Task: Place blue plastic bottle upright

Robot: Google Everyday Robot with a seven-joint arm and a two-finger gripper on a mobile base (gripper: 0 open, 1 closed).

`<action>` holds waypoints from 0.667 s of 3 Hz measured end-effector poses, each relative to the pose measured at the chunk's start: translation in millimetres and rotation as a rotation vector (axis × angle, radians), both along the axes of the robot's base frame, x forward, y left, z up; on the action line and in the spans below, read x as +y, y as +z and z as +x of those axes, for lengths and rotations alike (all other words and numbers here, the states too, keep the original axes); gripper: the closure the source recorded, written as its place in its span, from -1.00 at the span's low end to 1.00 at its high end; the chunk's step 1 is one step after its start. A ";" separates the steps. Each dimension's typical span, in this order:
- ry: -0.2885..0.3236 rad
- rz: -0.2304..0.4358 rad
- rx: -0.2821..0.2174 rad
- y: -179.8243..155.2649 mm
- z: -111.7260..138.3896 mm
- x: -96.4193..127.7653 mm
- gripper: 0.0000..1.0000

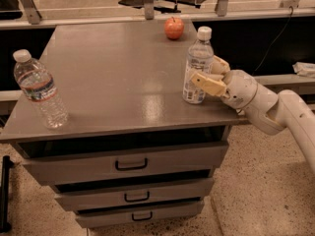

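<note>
The blue plastic bottle (pixel 196 58), small and clear with a white cap and a whitish label, stands upright near the right edge of the grey cabinet top (pixel 113 77). My gripper (pixel 204 72) reaches in from the right and is open around the bottle's lower half. One finger (pixel 209 84) lies across its near side and the other shows behind it. The bottle's base looks to be on the surface.
A larger clear ribbed bottle (pixel 39 90) with a red-and-blue band stands at the front left corner. A red apple (pixel 174 27) sits at the back. Drawers (pixel 130 163) are below the top. My white arm (pixel 275 109) extends off the right side.
</note>
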State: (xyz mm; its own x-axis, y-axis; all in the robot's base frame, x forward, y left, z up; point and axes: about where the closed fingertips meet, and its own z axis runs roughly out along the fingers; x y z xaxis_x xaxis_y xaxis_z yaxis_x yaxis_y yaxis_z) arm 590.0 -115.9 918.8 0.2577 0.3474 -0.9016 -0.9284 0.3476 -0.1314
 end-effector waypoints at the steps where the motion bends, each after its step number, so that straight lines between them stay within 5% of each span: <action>1: -0.001 0.001 0.002 -1.0 -1.9 -1.3 -0.73; 2: 0.001 -0.018 0.004 4.8 -3.4 -2.5 -1.00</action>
State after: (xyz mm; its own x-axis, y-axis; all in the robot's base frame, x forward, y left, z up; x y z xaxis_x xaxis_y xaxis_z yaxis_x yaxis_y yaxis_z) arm 586.6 -118.4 923.6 0.2535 0.3311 -0.9089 -0.9294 0.3438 -0.1340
